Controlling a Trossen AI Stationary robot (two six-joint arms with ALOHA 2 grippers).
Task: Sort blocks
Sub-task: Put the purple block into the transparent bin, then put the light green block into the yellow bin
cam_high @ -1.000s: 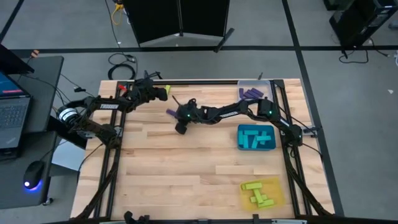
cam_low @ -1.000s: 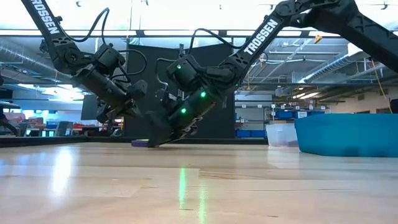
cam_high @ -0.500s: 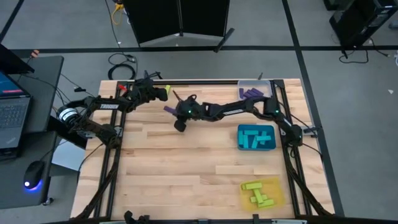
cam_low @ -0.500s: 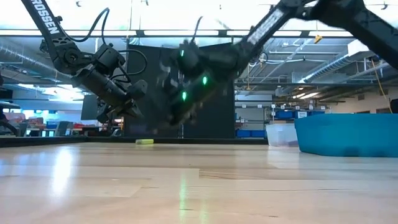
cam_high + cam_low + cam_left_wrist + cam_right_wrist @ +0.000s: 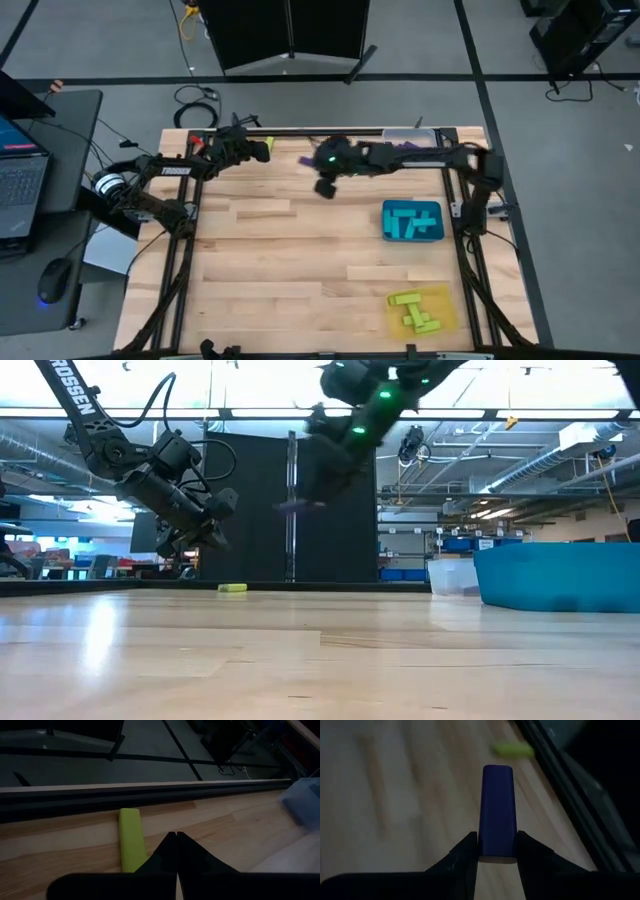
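Note:
My right gripper (image 5: 312, 163) hangs high above the table's far middle, shut on a dark purple block (image 5: 497, 805). The low view shows that block (image 5: 300, 505) well clear of the wood. My left gripper (image 5: 262, 148) waits at the far left with its fingers (image 5: 176, 836) shut and nothing between them. It hovers above a yellow-green block (image 5: 131, 837) that lies flat on the table by the far rail. The same yellow-green block (image 5: 232, 588) is seen in the low view. My right gripper pinches the purple block between its two fingers, on the two long sides at its near end (image 5: 496, 851). The fingers slant down from the table's right and lie along the block, which sticks out ahead of them. The block is lifted clear of the table.
A clear tray (image 5: 410, 148) with purple blocks stands at the far right. In front of it is a teal tray (image 5: 412, 221) with cyan blocks, and a yellow tray (image 5: 420, 310) with yellow-green blocks sits near the right front. The table's left and middle are bare wood.
My right gripper has risen steeply from the table and gone toward the right and far edges, keeping its hold. The purple block, down at the tabletop a second ago, is now lifted clear.

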